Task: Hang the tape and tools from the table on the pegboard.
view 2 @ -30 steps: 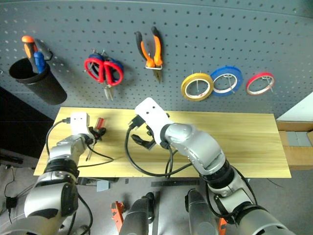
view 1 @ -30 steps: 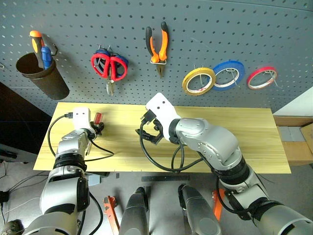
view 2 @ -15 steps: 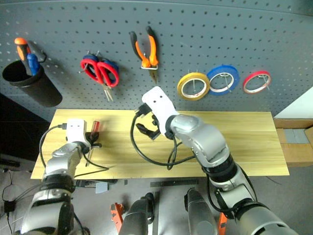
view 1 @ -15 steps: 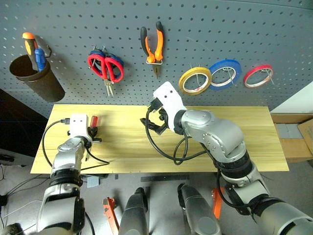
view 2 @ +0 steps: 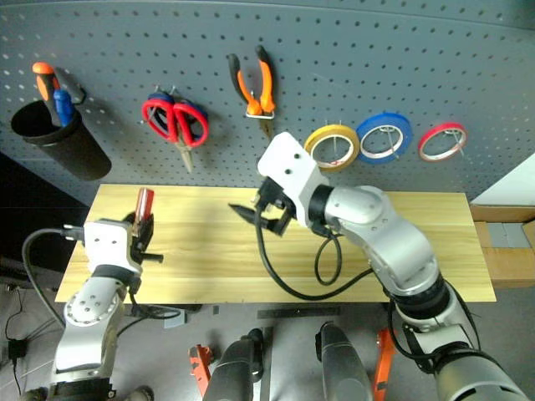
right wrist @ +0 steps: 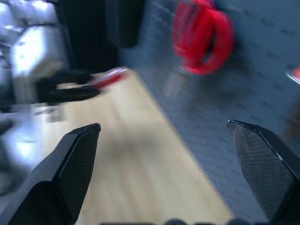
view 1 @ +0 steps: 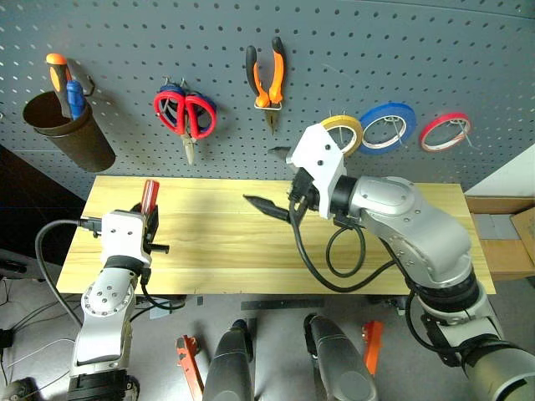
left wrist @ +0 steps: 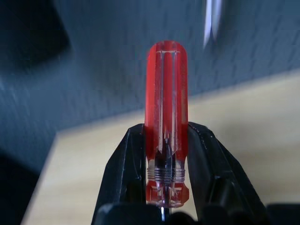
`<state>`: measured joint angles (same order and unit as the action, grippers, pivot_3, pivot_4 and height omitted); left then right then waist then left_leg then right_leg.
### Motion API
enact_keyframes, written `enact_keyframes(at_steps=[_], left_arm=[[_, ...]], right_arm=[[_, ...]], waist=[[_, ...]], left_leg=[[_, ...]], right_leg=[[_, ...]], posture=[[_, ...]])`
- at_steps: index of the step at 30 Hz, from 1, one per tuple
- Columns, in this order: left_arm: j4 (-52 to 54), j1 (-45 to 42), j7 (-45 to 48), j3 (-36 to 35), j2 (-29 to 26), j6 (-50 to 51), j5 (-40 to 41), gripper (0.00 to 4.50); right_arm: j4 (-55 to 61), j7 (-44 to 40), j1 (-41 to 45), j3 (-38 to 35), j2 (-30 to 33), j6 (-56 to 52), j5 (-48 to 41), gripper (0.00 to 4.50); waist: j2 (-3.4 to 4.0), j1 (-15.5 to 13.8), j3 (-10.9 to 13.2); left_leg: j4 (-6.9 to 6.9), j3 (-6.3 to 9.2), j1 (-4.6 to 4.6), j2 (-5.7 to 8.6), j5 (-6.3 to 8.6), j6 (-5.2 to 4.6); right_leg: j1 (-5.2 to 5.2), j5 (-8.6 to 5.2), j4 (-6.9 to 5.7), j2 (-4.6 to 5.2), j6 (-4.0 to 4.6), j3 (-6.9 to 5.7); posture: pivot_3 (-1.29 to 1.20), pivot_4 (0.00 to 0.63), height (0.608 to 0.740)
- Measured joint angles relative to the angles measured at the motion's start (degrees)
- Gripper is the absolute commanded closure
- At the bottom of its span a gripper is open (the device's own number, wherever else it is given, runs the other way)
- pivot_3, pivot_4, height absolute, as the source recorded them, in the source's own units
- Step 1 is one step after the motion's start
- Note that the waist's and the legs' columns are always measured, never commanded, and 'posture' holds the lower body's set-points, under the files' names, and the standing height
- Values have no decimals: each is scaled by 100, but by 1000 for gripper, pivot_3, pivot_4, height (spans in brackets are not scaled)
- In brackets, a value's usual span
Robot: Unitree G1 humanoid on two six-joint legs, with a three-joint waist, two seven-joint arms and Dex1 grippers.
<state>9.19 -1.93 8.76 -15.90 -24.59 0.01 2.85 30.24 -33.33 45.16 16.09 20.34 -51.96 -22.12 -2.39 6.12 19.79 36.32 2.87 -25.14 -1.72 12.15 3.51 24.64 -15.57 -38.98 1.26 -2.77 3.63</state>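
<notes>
Left eye view: the left gripper (view 1: pixel 149 219) has its jaws clenched on the screwdriver (view 1: pixel 149 197), gripping low on the red handle so that most of it stands up past the jaws, above the left end of the desk (view 1: pixel 418 251). My guess is that this grip leaves a long free length, so the tool could pivot or slide out on the way to the pegboard (view 1: pixel 351 50). The black cup (view 1: pixel 68 134) at the far left already holds an orange and a blue screwdriver, so a crooked entry might knock against them. The right gripper (view 1: pixel 269 177) hangs over the middle of the desk, jaws released and empty, close under the yellow tape (view 1: pixel 343 134); a careless swing could brush that ring off its hook.

Right eye view: the red-handled scissors (view 2: pixel 174 122) and pliers (view 2: pixel 255 82) hang on the board already, with the blue (view 2: pixel 383 137) and red (view 2: pixel 443 141) tape rings further right.

Left wrist view: the handle is translucent red, ribbed near its base and round at the tip, and sits upright between the black fingers (left wrist: pixel 123 164), with the desk and board beyond.

Right wrist view: its fingers (right wrist: pixel 77 164) stand wide apart with nothing between them; the screwdriver is a red streak far off.
</notes>
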Motion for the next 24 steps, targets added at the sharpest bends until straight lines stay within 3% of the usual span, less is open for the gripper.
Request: enact_keyframes(at_steps=[6, 12, 16, 20, 24], left_arm=[[404, -300, -169, -184, -20, -176, -49, 3631], [941, -1084, -551, -658, 55, 451, 331, 3631], [923, -1880, -583, -921, -302, 624, 432, 3631], [554, -2632, -529, -1010, -586, 527, 541, 3631], [-581, -3517, -395, -992, -784, 137, 616, 3631]], right_arm=[[21, -533, 50, -362, 351, -190, -605, 0], [-470, -754, 346, -352, 412, 210, -537, 0], [-755, -788, 500, -338, 366, 523, -371, 0], [-980, -779, 584, -291, 252, 736, -250, 0], [-1253, -648, 778, -268, -6, 943, -43, 0]], waist=[[-41, -27, -103], [-63, -125, -250], [-92, -153, -324], [-88, -156, -394], [-90, -148, -431]], left_leg=[[0, -5, -1, 5, 0, 0], [8, 2, 0, 12, -2, 3], [13, 8, 0, 17, -7, 11], [18, 16, 3, 19, -7, 12], [34, 23, 4, 20, -10, 16]], right_leg=[[0, 0, 1, -3, 0, -2], [-4, 1, -3, -16, 1, -13], [-11, 3, -3, -17, 2, -23], [-25, 3, -1, -15, 2, -32], [-28, 7, -10, -22, 10, -47]], posture=[[-72, 202, 740], [-50, 173, 740], [-52, 159, 740], [-63, 149, 740], [-76, 139, 740]])
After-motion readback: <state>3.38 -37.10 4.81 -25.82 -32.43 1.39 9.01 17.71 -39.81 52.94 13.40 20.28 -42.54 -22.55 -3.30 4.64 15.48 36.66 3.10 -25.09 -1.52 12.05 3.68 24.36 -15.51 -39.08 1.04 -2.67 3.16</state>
